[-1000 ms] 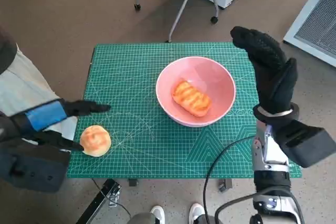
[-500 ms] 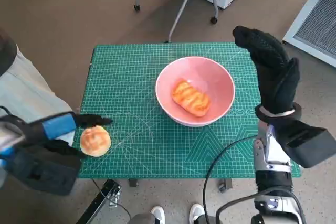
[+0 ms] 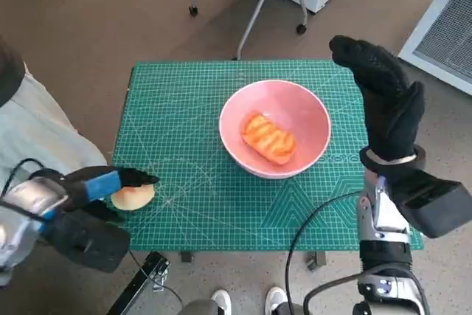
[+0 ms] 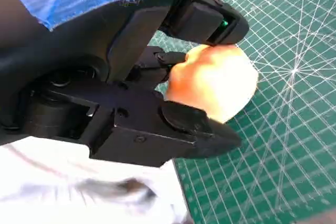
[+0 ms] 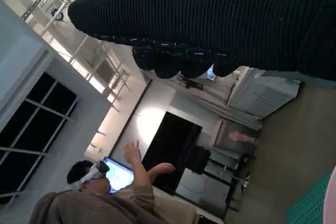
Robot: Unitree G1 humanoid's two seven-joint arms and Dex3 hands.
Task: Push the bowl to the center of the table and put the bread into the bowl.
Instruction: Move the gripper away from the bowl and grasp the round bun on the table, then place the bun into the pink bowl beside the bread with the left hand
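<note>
Bun (image 3: 133, 197) is gripped by the left hand (image 3: 96, 184) at the bench (image 3: 184, 108) edge; the right hand (image 3: 383, 101) is held open, raised beside the bowl (image 3: 310, 119).

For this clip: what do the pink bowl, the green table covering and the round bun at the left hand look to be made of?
Pink bowl: probably plastic or glazed ceramic; smooth, uniform, soft sheen.
Green covering: looks like a rubbery cutting mat; matte, printed with a white grid and angle lines.
Round bun: baked bread or a foam replica; pale golden, smooth and matte between the left hand's fingers. The pictures cannot settle which.
</note>
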